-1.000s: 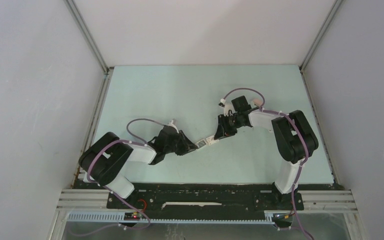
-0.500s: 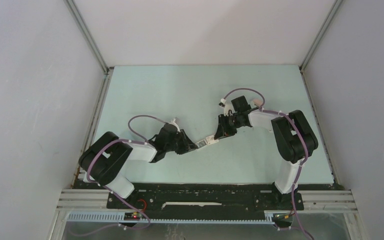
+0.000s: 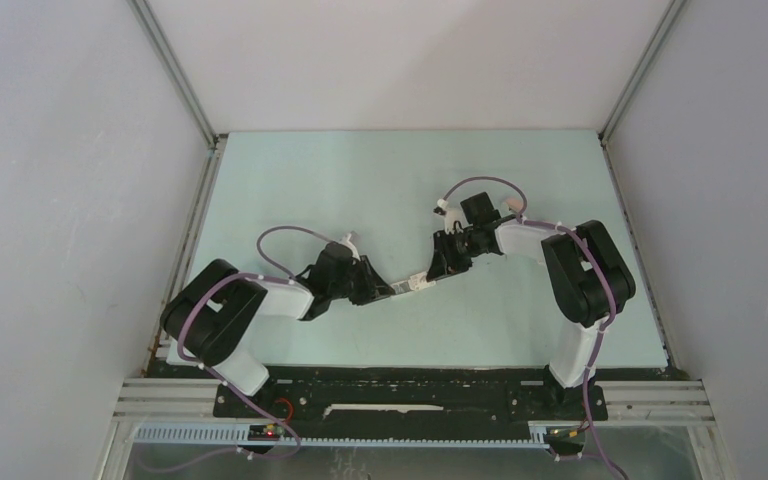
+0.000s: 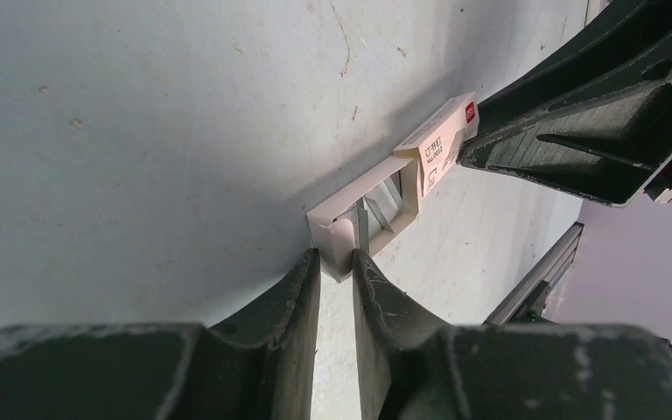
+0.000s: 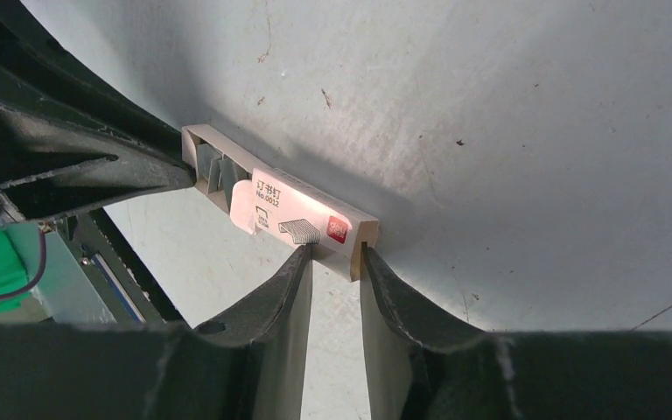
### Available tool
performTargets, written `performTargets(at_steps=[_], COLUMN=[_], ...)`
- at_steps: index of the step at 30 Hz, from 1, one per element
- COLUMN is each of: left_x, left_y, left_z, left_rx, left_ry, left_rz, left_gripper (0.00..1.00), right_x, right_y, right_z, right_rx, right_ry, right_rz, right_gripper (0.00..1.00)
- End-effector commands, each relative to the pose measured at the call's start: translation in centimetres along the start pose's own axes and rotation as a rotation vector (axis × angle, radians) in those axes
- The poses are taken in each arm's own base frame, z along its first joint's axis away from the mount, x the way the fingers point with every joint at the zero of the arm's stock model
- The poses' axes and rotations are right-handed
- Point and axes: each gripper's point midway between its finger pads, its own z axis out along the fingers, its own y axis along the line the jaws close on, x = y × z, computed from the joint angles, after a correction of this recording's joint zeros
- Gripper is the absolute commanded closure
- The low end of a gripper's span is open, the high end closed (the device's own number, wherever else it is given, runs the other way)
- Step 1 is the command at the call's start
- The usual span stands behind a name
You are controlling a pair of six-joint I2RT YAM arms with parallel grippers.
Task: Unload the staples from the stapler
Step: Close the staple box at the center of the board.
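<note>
The left arm has barely shifted, though its cable loop stands higher; the right arm has barely shifted.

From the top camera, both arms reach inward and low over the pale green tabletop point(image 3: 360, 180). The left gripper point(image 3: 388, 289) and right gripper point(image 3: 434, 274) meet end to end at a small staple box point(image 3: 415, 283). The box lies about midway between the side edges, nearer the near edge. Each forearm runs almost level, elbows bent outward.

In the left wrist camera, the left gripper point(image 4: 337, 262) is pinched on the end wall of the box's inner tray point(image 4: 332, 229). The tray is drawn partly out of the sleeve point(image 4: 437, 144). Grey staples point(image 4: 381, 203) lie inside it. The right gripper's fingers point(image 4: 577, 122) are at the far end.

In the right wrist camera, the right gripper point(image 5: 337, 258) is clamped across the sleeve point(image 5: 302, 210) at its red-marked end. Beyond it, the tray point(image 5: 194, 140) shows the staples point(image 5: 214, 168), beside the left gripper's fingers point(image 5: 70, 175).
</note>
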Motion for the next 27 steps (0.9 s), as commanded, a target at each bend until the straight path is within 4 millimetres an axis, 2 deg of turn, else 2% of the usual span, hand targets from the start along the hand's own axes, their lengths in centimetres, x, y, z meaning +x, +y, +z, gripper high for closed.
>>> performTargets(at_steps=[1,16,27], left_x=[-0.5,-1.2,-1.4], left_y=[1.1,1.2,0.9], left_z=[0.3,0.7,0.6], left_rx=[-0.037,-0.045,-0.031], left_ry=[0.004,-0.007,-0.037], left_rz=[0.027,-0.01,-0.107], left_gripper=[0.74,0.75,0.76], right_x=[-0.4,0.3,0.8], right_y=[0.6,1.5,2.3], right_z=[-0.7,-0.6,-0.2], right_rx=[-0.024,-0.081,-0.072], right_ry=[-0.012,0.034,0.057], right_rz=[-0.06,-0.101,-0.124], right_gripper=[0.64,0.61,0.61])
